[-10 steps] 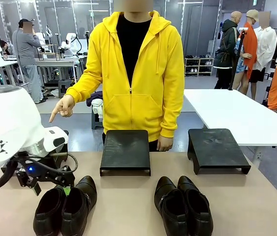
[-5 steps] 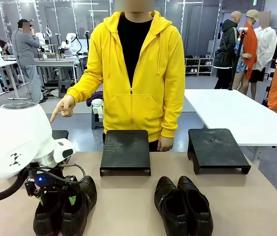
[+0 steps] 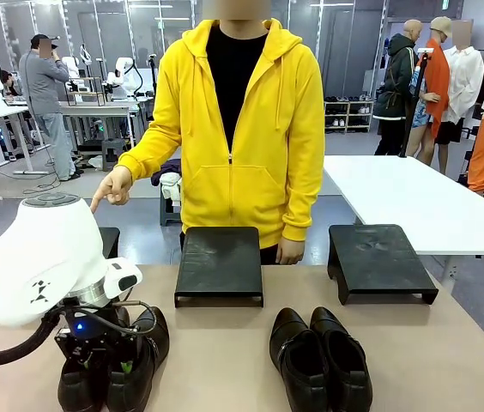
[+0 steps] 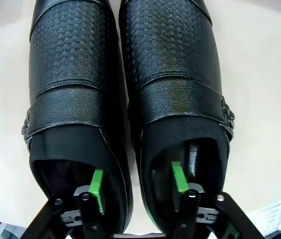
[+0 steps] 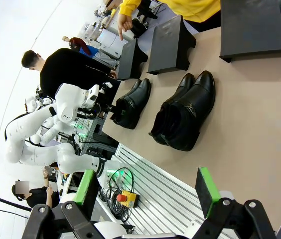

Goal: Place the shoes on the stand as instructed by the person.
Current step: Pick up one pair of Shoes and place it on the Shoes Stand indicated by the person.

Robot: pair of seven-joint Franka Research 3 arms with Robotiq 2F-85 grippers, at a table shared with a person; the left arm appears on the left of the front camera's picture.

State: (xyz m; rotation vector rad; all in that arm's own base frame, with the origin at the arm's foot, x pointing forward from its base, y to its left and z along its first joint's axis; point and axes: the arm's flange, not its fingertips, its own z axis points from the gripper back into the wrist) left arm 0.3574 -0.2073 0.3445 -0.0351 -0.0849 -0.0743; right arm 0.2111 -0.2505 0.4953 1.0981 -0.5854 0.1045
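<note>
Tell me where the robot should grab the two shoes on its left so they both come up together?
Probably pinch the two neighbouring inner walls, at the heel openings, coming straight down from above. The left pair of shoes stands upright, side by side, openings facing up, while the toes are rounded. The left gripper is open, one finger in each opening.

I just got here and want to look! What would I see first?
The person in the bright yellow hoodie stands across the table, one hand pointing toward the robot's left. There, the left gripper has one green-padded finger dipped into each shoe of a shiny black pair, while a second pair sits near the table's middle.
</note>
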